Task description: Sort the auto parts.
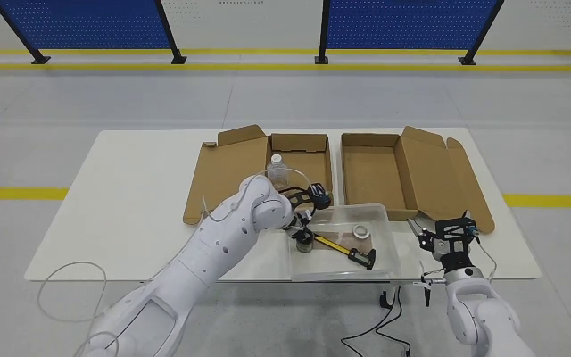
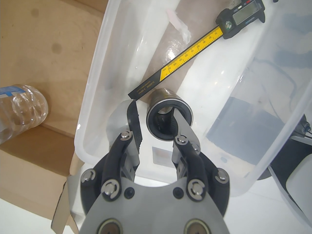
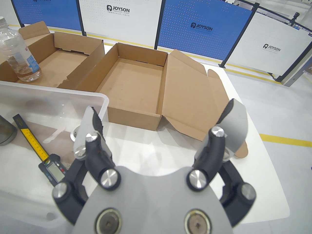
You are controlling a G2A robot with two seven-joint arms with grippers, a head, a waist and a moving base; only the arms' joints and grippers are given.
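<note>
A: Big stuff first?
B: White table (image 1: pixel 116 196). 2 open cardboard boxes side by side: left box (image 1: pixel 227 178) with a clear bottle (image 1: pixel 277 170) in it, right box (image 1: pixel 375 174). The clear bin (image 1: pixel 357 208) is just in front of them.
A: Parts?
B: All in the bin: yellow caliper (image 2: pixel 192 49), dark bearing (image 2: pixel 162 93) upright at its tip, metal collar (image 1: pixel 361 232) apart.
A: Jaws?
B: My left gripper (image 2: pixel 154 111) is apart, 1 finger in the bearing's bore, 1 outside with a gap. My right gripper (image 3: pixel 162 107) is spread wide above the table beside the bin.

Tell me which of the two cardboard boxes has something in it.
The box on the robot's left side: a clear plastic bottle stands upright in it. The other box is bare inside.
</note>
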